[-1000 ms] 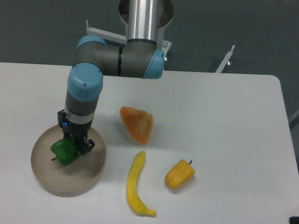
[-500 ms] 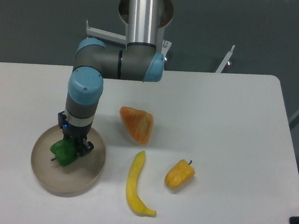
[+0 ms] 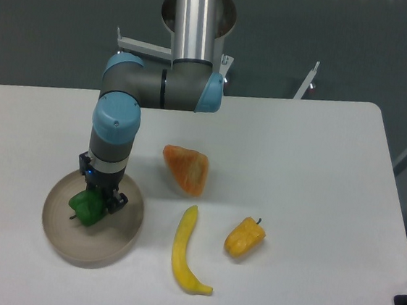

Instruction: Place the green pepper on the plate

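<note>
A single fixed camera is looking down from high in front of the white rounded-corner tabletop point(image 3: 312, 157), facing the base of the silver-and-blue robot arm point(image 3: 193, 42) and the dark grey wall behind it. The view is sitting at a middle distance, taking in nearly the whole tabletop, with its near edge and left side running out of frame. The round beige-tan plate point(image 3: 117, 249) is lying low at the left, the small yellow-orange pepper point(image 3: 244, 238) right of centre. No second view is sharing the scene.
</note>
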Controlling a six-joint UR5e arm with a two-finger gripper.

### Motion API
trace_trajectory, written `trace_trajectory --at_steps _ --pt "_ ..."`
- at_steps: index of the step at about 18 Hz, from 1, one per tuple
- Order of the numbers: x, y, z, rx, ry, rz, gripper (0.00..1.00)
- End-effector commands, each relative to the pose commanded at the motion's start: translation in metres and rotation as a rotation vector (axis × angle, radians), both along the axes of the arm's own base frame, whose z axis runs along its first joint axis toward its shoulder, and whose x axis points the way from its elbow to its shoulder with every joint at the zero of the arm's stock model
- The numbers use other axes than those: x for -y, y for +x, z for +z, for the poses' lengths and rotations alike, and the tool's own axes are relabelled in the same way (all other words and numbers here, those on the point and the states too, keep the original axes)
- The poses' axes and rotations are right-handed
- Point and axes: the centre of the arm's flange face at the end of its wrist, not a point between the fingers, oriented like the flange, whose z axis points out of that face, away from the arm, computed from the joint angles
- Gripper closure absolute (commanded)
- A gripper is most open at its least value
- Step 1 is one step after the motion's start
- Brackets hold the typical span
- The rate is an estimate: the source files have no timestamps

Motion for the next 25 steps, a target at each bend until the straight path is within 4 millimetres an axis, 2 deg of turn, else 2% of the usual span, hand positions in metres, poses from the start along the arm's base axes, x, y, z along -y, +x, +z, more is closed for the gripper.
trace_trajectory --at_steps 1,2,4,9,11,15,22,25 --pt "0.000 0.000 0.001 0.000 0.000 0.001 0.17" --pt "0.000 0.000 0.002 0.002 0.001 0.003 0.07" --pt "0.000 -0.001 0.005 -0.002 0.007 0.004 0.01" --pt "0.004 -0.010 0.022 -0.007 0.028 0.022 0.00" --pt "0.008 -0.023 0.032 -0.013 0.041 0.043 0.00" --pt "0.027 -0.092 0.063 -0.038 0.075 0.135 0.00" --pt "0.060 -0.200 0.079 -0.087 0.087 0.163 0.00" --pt "0.071 -0.236 0.086 -0.159 0.081 0.145 0.00"
